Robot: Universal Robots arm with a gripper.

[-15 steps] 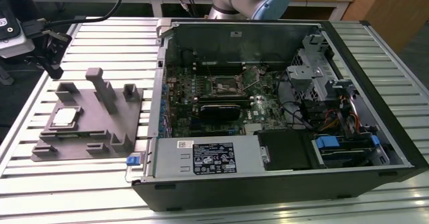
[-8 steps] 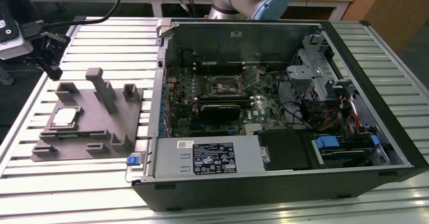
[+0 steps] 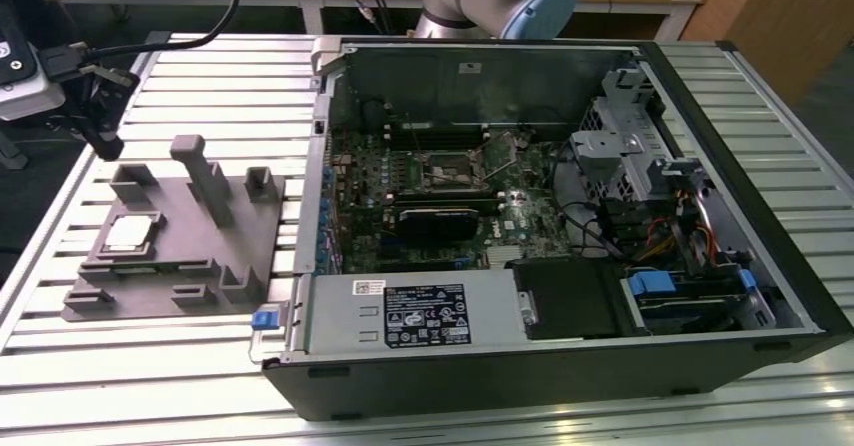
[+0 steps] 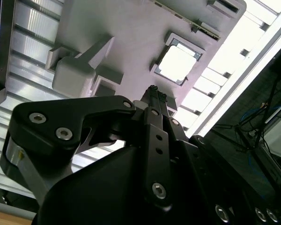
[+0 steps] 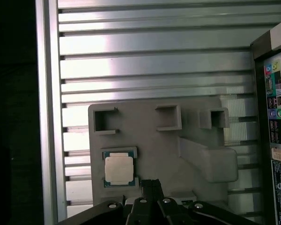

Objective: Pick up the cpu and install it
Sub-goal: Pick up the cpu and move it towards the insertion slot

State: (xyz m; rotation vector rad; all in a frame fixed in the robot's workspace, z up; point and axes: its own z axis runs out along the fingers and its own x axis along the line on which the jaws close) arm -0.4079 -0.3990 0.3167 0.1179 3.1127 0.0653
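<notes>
The cpu [image 3: 130, 232] is a small square chip with a pale silver top. It lies flat in a recess of the grey fixture [image 3: 200, 251] on the exterior view's left. Both wrist views look down on the cpu [image 4: 177, 64] [image 5: 118, 169] in its framed seat. My gripper [image 3: 107, 146] hangs above the table behind the fixture, apart from the chip. Its two thin black fingers are shut together with nothing between them, as the gripper [image 4: 156, 93] [image 5: 150, 183] shows in both wrist views, a short way from the cpu. The motherboard socket [image 3: 449, 171] sits inside the open computer case [image 3: 561, 366].
The fixture carries several upright grey posts and blocks [image 3: 204, 176] beside the cpu seat. The case wall [image 3: 316, 196] rises just beyond the fixture on the exterior view's right. A black heatsink-like block [image 3: 434, 221] lies on the motherboard. The slatted aluminium table [image 3: 160, 366] extends in front.
</notes>
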